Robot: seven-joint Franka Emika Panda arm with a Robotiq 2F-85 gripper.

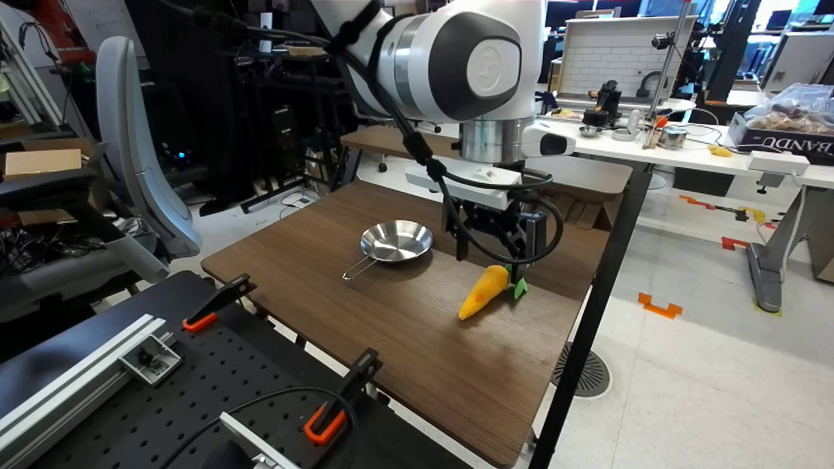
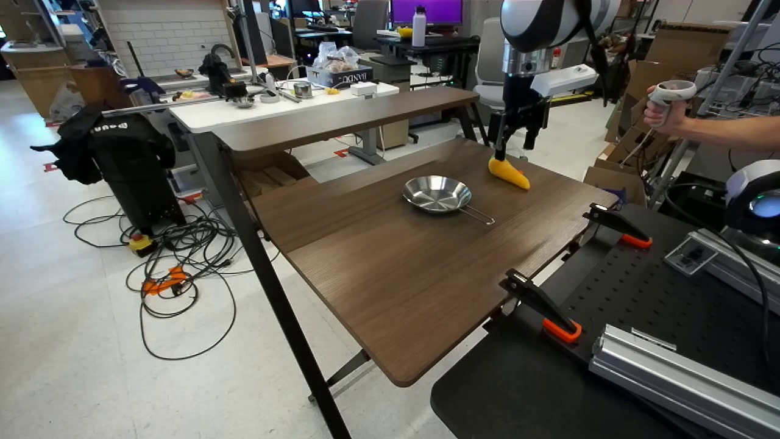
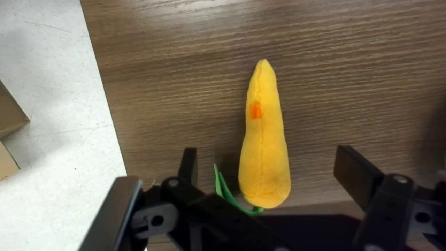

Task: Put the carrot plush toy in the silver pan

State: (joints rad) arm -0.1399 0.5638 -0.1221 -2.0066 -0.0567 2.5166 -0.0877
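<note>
Brown and wood-grained, the surface carried the silver pan, bare inside, and, apart from it, the carrot plush toy, lying on its side. Seen from the wrist, the tool stood wide, straddling the broad end and gripping nothing. Only the approach seemed nearly complete; grasp, lift, carry and release were all left to do.

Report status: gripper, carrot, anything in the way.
Gripper open, nothing held. Carrot plush toy on table, outside silver pan. Green leaves close to one finger, might snag.
</note>
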